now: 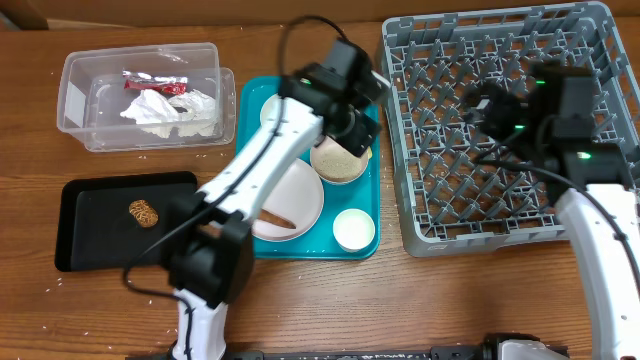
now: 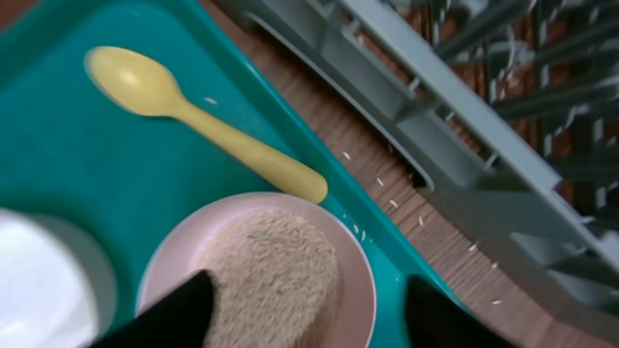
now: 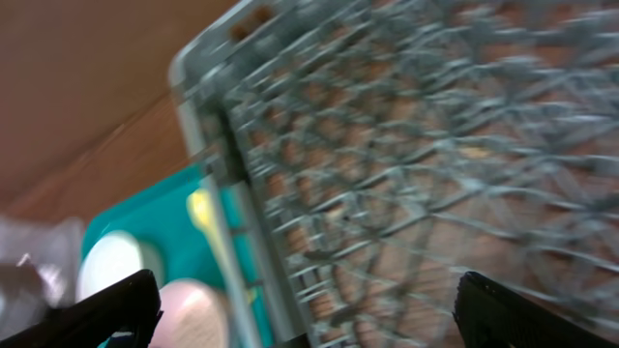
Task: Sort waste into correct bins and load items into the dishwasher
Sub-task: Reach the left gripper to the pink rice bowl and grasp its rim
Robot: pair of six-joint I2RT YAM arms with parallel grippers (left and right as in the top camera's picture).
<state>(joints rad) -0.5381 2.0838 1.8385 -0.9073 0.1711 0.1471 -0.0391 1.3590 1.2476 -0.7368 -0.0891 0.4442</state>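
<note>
My left gripper hangs low over the teal tray, open. One finger is above a pale pink bowl of brownish rice-like grains and the other is outside its rim. A yellow spoon lies on the tray just beyond the bowl. On the same tray are a round plate with a brown food piece and a small white cup. My right gripper hovers open above the grey dish rack, holding nothing. The clear tub holds a crumpled napkin and a red wrapper.
A black tray at the left carries one brown food piece. Another white bowl sits at the teal tray's far left corner. Loose grains are scattered on the wood between the teal tray and the rack.
</note>
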